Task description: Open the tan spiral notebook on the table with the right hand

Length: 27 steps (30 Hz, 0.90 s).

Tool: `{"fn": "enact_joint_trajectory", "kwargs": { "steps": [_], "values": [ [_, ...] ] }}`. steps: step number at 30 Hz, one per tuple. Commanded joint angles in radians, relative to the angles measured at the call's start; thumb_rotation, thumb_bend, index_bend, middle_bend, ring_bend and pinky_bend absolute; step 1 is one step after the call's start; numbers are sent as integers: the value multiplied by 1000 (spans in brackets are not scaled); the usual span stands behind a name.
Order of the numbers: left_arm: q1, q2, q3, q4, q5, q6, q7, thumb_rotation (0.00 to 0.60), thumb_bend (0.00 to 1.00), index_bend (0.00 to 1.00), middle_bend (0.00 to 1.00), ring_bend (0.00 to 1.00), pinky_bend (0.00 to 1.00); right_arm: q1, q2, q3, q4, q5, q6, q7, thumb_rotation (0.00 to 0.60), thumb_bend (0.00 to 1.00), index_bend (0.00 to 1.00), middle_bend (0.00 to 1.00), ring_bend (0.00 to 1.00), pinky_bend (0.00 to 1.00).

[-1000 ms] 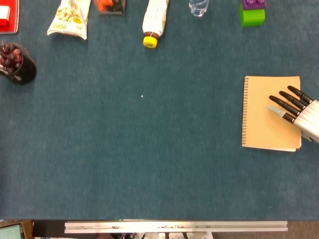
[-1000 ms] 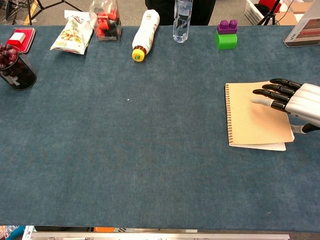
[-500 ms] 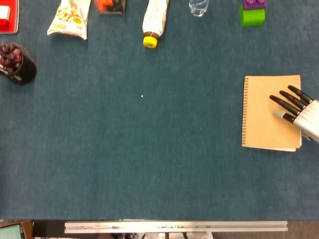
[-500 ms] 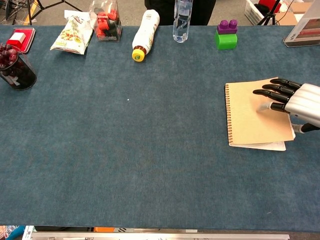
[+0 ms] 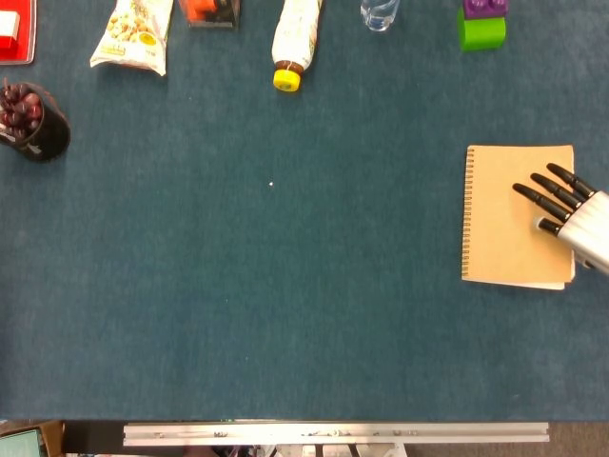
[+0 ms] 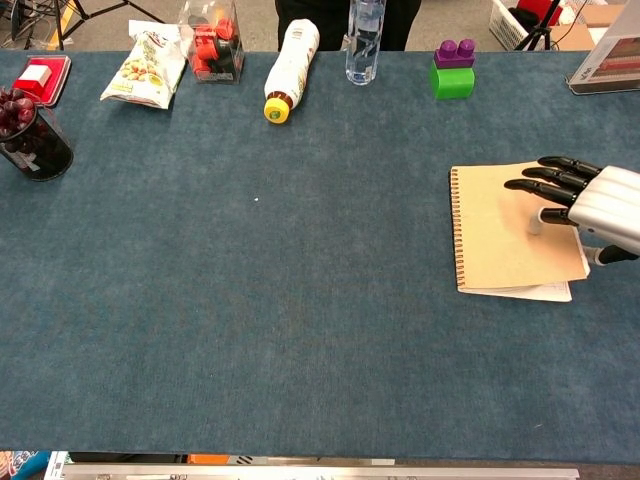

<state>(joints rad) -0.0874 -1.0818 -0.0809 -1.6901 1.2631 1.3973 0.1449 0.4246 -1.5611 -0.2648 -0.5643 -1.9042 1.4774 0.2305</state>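
Notebook (image 5: pixel 517 215) first, as the head view shows it: tan cover closed, spiral binding down its left edge, lying flat on the blue table (image 5: pixel 285 314) at the far right side. My right hand (image 5: pixel 571 214) reaches in from the right edge of the picture, dark fingers (image 5: pixel 533 197) spread over the cover near its free edge. From up here I cannot tell whether the fingertips press on the cover or float just above it. They hold nothing. Along the far edge lie a snack bag (image 5: pixel 133 33), a bottle with a yellow cap (image 5: pixel 290 43) on its side and a green block (image 5: pixel 481 30), all well apart from my work; a dark cup (image 5: pixel 36 124) stands at far left. My left hand is in neither view.

From the chest view the notebook (image 6: pixel 510 230) shows white pages peeking out beneath the cover at its lower right corner. My right hand (image 6: pixel 590 200) lies flat over the cover, fingers (image 6: pixel 535 185) extended and apart, nothing grasped; the index finger seems to point down at the cover.

I judge the lift not yet begun. What worries me: the fingers rest on top, not under the free edge, so pulling may only slide the whole notebook across the cloth. If I hook too deep I could catch loose pages along with the cover, or crease that protruding corner.
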Motion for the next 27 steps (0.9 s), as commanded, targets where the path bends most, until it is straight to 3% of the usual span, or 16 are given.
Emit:
{"fn": "enact_joint_trajectory", "kwargs": {
  "steps": [1,15,27],
  "values": [
    [0,0,0,0,0,0,1,600,241,475,303,247,378,-1,3,3,-5,0,10,2,600,366,466,98,0,60],
    [0,-1,1,0,-1,-1,2,600,241,475,303,247,378,-9,72,-2,-101,-10,42,-36,600,417,600,143,0,60],
    [0,-1,2,-2,2,1,4,600,241,475,303,247,378,13,238,-21,-351,-35,-6,-162,600,418,642,176,2,60]
  ]
}}
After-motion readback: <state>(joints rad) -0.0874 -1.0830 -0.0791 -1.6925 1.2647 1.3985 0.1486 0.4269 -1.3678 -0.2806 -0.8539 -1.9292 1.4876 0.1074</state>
